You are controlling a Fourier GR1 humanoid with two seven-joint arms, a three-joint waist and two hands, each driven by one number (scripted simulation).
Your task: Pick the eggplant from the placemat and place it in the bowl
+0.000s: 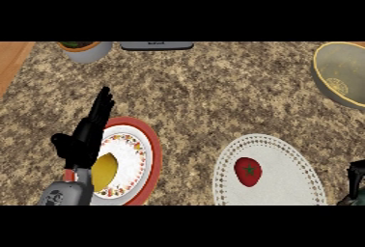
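Note:
A red, rounded vegetable with a green stem star (247, 171) lies on a round white lace-edged placemat (288, 181) at the lower right. The grey bowl with a yellow rim (342, 72) stands at the far right, cut by the view's edge, and something round and pale yellow shows inside it. My left hand (87, 135) rests open at the left with fingers straight up, over the edge of a plate. Only a dark sliver of my right hand (354, 182) shows at the lower right edge, just right of the placemat and apart from the vegetable.
A red-rimmed patterned plate (152, 157) with a yellow food item (105, 169) sits under my left hand. A grey pot with a plant (87, 49) and a grey appliance (157, 46) stand at the far edge. Wood (10, 60) borders the counter's left.

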